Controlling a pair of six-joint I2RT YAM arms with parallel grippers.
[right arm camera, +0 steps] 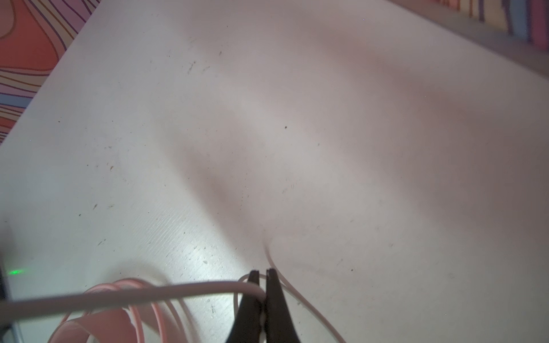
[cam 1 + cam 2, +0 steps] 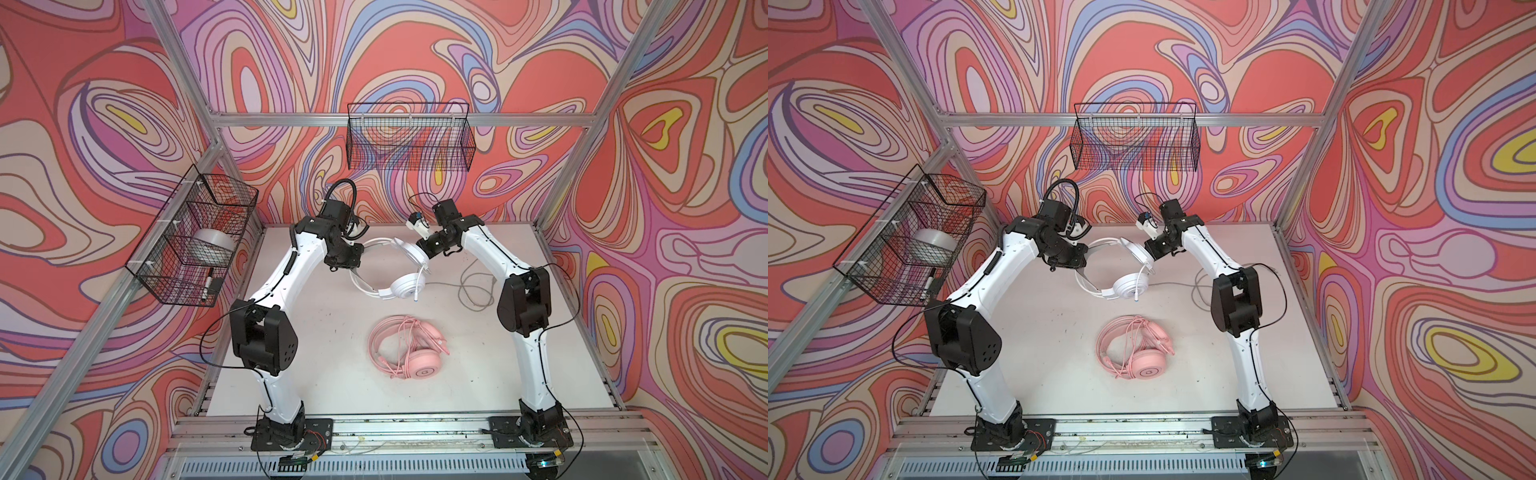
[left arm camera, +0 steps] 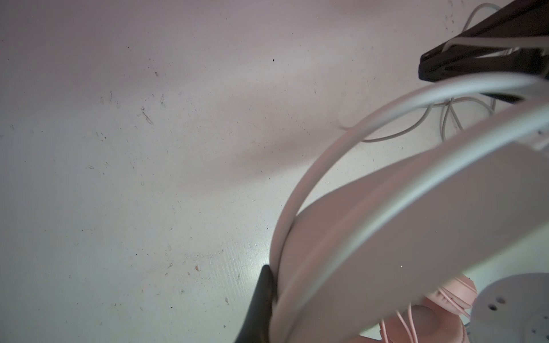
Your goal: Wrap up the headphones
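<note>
The white headset [image 2: 407, 286] hangs in the air between my arms at the back of the table, one ear cup above the other in both top views. My left gripper [image 2: 353, 259] is shut on its headband [image 3: 386, 222]; only one black finger [image 3: 264, 294] shows beside the band. My right gripper [image 1: 262, 273] is shut on the white cable [image 1: 178, 289] close to the upper ear cup [image 2: 1136, 251]. The remaining cable lies in a loose coil [image 2: 473, 286] on the table. The pink headset [image 2: 411, 353] lies flat nearer the front, its pink cable looped round it.
A black wire basket [image 2: 409, 141] hangs on the back wall. Another basket [image 2: 166, 266] on the left wall holds a tape roll [image 2: 214, 245] and a marker [image 2: 208, 284]. Aluminium frame rails edge the white table [image 2: 332, 374].
</note>
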